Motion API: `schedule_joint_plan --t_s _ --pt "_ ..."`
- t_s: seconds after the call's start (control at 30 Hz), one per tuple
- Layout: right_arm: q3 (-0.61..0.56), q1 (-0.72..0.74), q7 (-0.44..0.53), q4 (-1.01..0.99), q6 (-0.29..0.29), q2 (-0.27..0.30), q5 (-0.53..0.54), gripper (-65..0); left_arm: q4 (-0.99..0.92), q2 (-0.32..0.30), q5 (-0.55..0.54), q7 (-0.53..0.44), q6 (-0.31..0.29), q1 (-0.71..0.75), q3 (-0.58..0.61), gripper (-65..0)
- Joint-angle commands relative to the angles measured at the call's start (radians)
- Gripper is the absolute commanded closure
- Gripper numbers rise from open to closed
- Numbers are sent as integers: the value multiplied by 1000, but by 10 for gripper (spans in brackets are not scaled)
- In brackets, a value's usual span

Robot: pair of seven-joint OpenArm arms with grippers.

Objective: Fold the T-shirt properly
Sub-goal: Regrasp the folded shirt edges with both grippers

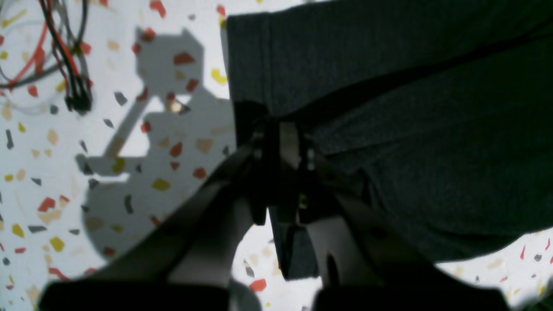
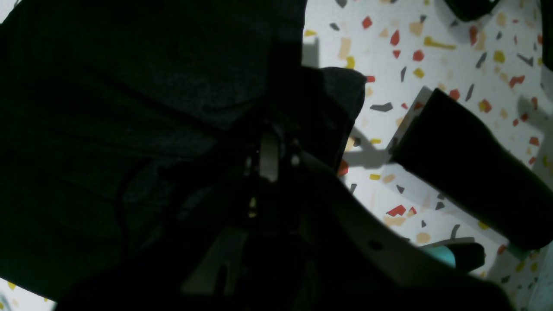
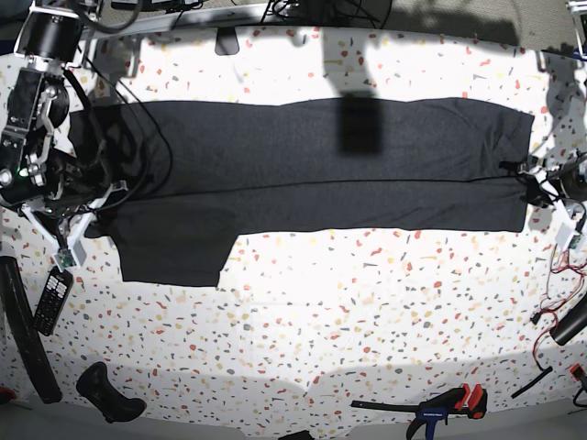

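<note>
The T-shirt [image 3: 312, 174] is dark charcoal, plain side up, and stretched out in a long band across the speckled table. One sleeve part [image 3: 174, 252] hangs toward the front at the left. At the right end of that band my left gripper [image 3: 529, 179] is shut on the cloth's edge. In the left wrist view its fingers [image 1: 283, 125] pinch a fold of the T-shirt [image 1: 389, 86]. My right gripper [image 3: 96, 206] is shut on the opposite end. In the right wrist view it [image 2: 270, 140] is half buried in the dark T-shirt [image 2: 129, 108].
A black remote [image 3: 52, 298] lies by the table's left edge, below my right arm. Clamps [image 3: 440, 403] and a black handle [image 3: 110, 394] sit along the front edge. Red and black cables [image 1: 65, 56] trail near my left arm [image 3: 559, 302].
</note>
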Motion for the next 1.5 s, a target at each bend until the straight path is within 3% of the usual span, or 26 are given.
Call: schedule_joint_plan --t_s 0.0,0.13,0.27,0.3,0.37,0.43,0.47,0.6,0.73,0.8,0.87,1.0,1.2,1.3,1.47 --pt "8 18 9 20 -8 19 2 0 18 -23 -5 -1 0 -11 -8 0" --pt "8 18 -11 20 -8 19 16 0 18 -23 -5 3 0 -11 -8 0" --pt "8 18 -10 20 -8 19 16 -168 18 -23 -5 4 0 -11 -8 0" --pt "8 18 -6 20 -8 19 16 -205 18 -23 -5 6 0 -11 -8 -31" --pt "8 18 2 20 -8 19 16 -264 18 -23 -5 12 0 -11 -8 -192" --pt "8 18 15 20 -8 19 16 -301 18 -23 -5 12 0 -11 -8 -302" --pt "8 18 21 20 -8 19 16 -304 18 -23 -5 13 0 -11 -8 -327" --pt "8 22 47 20 -8 19 16 -303 18 -23 -6 21 0 -11 -8 -333" --pt "8 35 159 19 -9 19 31 -303 18 -16 -130 -106 0 -11 -8 -333" --pt "8 60 166 19 -9 19 72 -303 25 18 -199 -189 -8 -14 -7 -333" --pt "8 95 159 19 -9 19 109 -303 48 76 -195 -237 -47 -14 -7 -332" --pt "8 175 135 6 -10 19 117 -303 81 209 -187 -261 -76 -14 -6 -330" --pt "6 308 174 -204 -16 19 130 -301 84 372 3 -269 -76 -14 -6 -330" --pt "6 404 175 -385 -15 19 167 -301 84 417 74 -268 -75 -14 -6 -330" --pt "6 520 239 -643 25 19 169 -302 84 426 77 -267 -75 -14 -6 -330"
